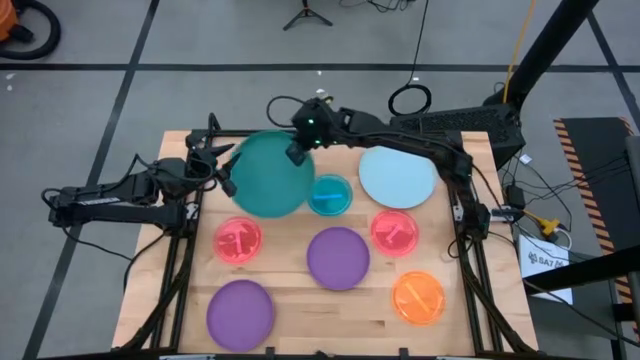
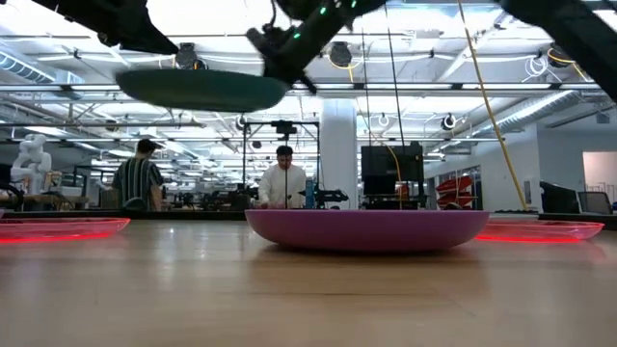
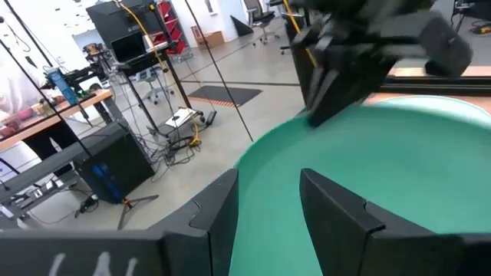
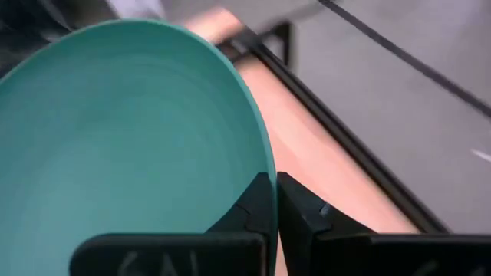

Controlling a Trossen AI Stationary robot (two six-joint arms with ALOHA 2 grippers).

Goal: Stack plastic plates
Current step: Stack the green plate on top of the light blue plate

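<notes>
The large dark green plate (image 1: 268, 176) (image 2: 201, 89) hangs in the air over the table's far left part, with my right gripper (image 1: 297, 152) (image 4: 275, 205) shut on its rim. My left gripper (image 1: 220, 170) (image 3: 268, 211) stands open at the plate's left edge, and the green plate (image 3: 383, 176) shows just past its fingers. On the table rest a small cyan plate (image 1: 330, 195), a light blue plate (image 1: 398, 177), two pink-red plates (image 1: 238, 241) (image 1: 394, 232), two purple plates (image 1: 338, 258) (image 1: 240, 311) and an orange plate (image 1: 418, 297). My right gripper pinches the green plate's rim (image 4: 263, 165) on its far right side between its two fingers, one on the plate's inner face and one on its outer face. The fingers slant down from the table's far right. The plate is lifted clear of the table and lies about level.
The low view shows a purple plate (image 2: 366, 229) close in front and pink-red plates (image 2: 58, 228) (image 2: 549, 231) to either side. The table's black frame (image 1: 180, 250) runs along its edges. People stand in the room beyond the table.
</notes>
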